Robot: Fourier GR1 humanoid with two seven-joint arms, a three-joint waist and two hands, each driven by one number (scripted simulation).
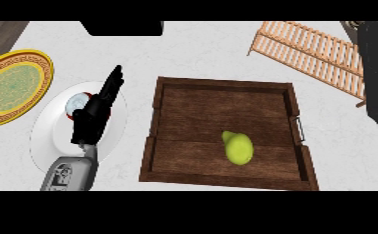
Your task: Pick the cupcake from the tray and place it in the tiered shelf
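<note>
The tray (221, 128) at centre looks like dark, grained wood with a matt finish — a thin metal handle (301, 130) on its right side. Far right, the slatted shelf (314, 53) is pale, bare wood. The counter (199, 48) resembles smooth white marble — faintly veined. The pear (238, 148) has smooth, slightly glossy skin.

The white marbled counter (199, 48) bears a dark wooden tray (294, 109) at centre, a slatted wooden shelf (314, 53) at upper right, and a white plate (52, 118) beside a yellow-green patterned plate (18, 85) at left.
</note>
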